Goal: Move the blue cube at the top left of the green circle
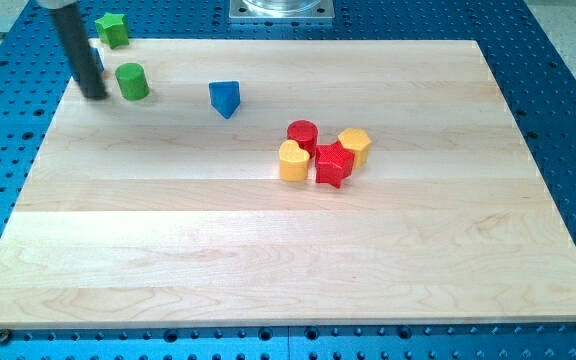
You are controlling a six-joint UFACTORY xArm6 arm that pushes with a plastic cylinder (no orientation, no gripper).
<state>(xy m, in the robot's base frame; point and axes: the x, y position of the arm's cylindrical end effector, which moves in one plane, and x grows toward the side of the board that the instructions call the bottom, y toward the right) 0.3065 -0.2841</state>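
The dark rod comes down at the view's top left, and my tip [95, 96] rests on the wooden board just left of the green circle [132, 81]. The blue cube [99, 60] is mostly hidden behind the rod; only a thin blue sliver shows at the rod's right edge, up and to the left of the green circle. My tip is just below that sliver; whether it touches the cube cannot be told.
A green star [112, 30] lies above the green circle near the board's top edge. A blue triangle [225, 98] lies to the right. A cluster sits mid-board: red circle [303, 133], yellow heart [293, 160], red star [333, 165], yellow hexagon [355, 145].
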